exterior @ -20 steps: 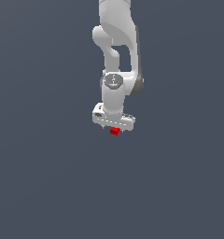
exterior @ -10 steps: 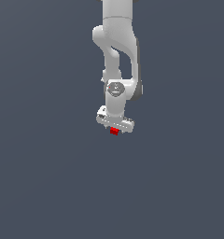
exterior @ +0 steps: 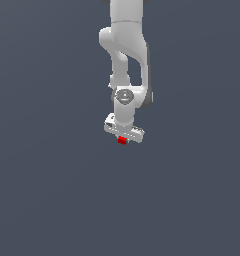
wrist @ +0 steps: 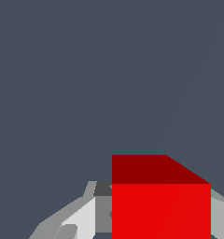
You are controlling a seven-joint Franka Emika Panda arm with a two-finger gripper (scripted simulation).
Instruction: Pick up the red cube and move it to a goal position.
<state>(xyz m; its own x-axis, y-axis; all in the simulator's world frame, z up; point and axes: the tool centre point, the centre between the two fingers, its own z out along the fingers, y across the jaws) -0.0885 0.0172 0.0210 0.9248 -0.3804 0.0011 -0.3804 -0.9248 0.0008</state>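
Observation:
The red cube (exterior: 122, 140) is small and bright red, and sits right under the white gripper bar in the exterior view, near the picture's middle. My gripper (exterior: 123, 140) is shut on it, with the white arm rising straight above. In the wrist view the red cube (wrist: 160, 205) fills the space between my two fingers (wrist: 81, 217), which press on its sides. No goal marker shows in either view.
A plain dark grey-blue surface (exterior: 52, 190) fills both views. Nothing else shows.
The arm has lowered the gripper onto the red cube, which has stayed in the same spot in the exterior view. The grip on the cube has closed.

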